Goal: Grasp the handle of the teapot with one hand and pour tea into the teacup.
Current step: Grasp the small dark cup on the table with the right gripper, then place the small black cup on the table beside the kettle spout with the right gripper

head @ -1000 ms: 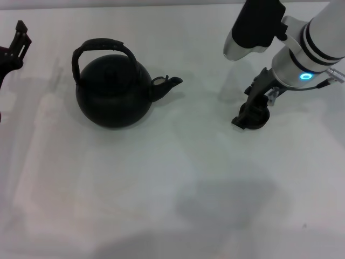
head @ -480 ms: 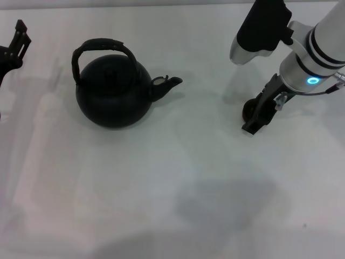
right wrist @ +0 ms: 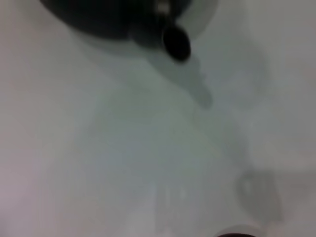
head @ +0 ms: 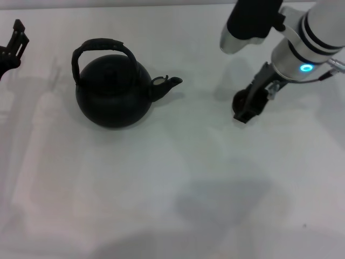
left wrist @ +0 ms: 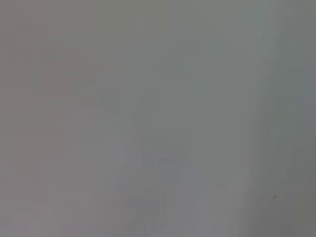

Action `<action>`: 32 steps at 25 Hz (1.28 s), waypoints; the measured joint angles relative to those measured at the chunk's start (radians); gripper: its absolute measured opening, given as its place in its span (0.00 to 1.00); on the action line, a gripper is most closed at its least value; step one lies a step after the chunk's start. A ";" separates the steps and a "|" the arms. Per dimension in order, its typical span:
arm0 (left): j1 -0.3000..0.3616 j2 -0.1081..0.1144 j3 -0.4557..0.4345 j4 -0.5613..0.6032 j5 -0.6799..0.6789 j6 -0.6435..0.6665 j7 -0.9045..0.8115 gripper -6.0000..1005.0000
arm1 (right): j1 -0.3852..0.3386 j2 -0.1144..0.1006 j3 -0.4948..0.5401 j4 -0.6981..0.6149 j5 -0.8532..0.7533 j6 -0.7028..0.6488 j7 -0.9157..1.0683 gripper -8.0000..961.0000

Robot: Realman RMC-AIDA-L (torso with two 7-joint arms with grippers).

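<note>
The matte black teapot (head: 110,93) stands on the white table at the left-centre of the head view. Its arched handle (head: 102,44) is upright and its spout (head: 171,82) points toward my right arm. My right gripper (head: 249,109) is off to the right of the spout, shut on the small dark teacup (head: 240,101), which shows partly behind the fingers. In the right wrist view the teapot's body (right wrist: 108,19) and spout (right wrist: 176,43) are visible, with a dark rim (right wrist: 237,232) at the edge. My left gripper (head: 15,42) is parked at the far left edge.
The white table (head: 161,178) stretches bare in front of the teapot and between the spout and the cup. The left wrist view shows only plain table surface (left wrist: 158,118). My right arm's shadow lies on the table in front.
My right gripper has stayed in about the same place, keeping the teacup with it. The teapot and the left arm have not moved.
</note>
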 joint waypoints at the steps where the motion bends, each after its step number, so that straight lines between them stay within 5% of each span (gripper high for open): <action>1: 0.000 0.000 0.000 -0.001 0.000 0.000 0.000 0.80 | 0.006 0.002 0.000 -0.006 0.003 -0.001 0.001 0.76; 14: 0.001 -0.001 0.000 0.003 0.000 0.001 0.000 0.80 | 0.150 0.008 -0.257 0.093 0.199 -0.122 0.015 0.76; 32: 0.003 -0.003 0.000 0.004 0.000 0.002 -0.002 0.80 | 0.148 0.008 -0.339 0.107 0.240 -0.185 0.030 0.79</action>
